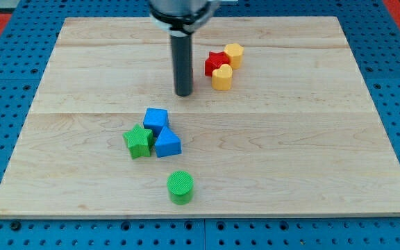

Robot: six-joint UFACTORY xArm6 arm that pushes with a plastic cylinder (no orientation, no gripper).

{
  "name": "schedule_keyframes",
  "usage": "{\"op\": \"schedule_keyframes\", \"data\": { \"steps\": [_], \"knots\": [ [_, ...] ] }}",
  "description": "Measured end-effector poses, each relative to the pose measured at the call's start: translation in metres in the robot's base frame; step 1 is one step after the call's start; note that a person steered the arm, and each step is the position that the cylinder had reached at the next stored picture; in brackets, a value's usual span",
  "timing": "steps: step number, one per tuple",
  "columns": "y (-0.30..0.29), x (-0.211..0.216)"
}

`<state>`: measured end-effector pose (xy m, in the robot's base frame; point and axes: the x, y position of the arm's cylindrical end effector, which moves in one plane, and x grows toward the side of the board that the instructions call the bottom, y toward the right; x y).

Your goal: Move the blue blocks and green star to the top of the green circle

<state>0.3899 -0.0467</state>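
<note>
A blue cube (pixel 155 119) and a blue triangular block (pixel 167 143) sit touching left of the board's middle. A green star (pixel 138 141) touches them on their left side. A green circle (pixel 180 187) stands alone below them, near the view's bottom edge of the board. My tip (pixel 183 92) rests on the board above and to the right of the blue cube, apart from it, with a red block mostly hidden right behind the tip.
A red star (pixel 215 63), a yellow hexagon (pixel 233 54) and a yellow heart-like block (pixel 221 78) cluster right of my tip near the view's top. The wooden board (pixel 311 139) lies on a blue pegboard surface.
</note>
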Motion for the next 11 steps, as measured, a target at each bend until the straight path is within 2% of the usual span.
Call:
{"op": "schedule_keyframes", "data": {
  "steps": [3, 7, 10, 11],
  "knots": [
    [0.011, -0.053],
    [-0.045, 0.089],
    [-0.035, 0.130],
    [-0.064, 0.094]
  ]
}}
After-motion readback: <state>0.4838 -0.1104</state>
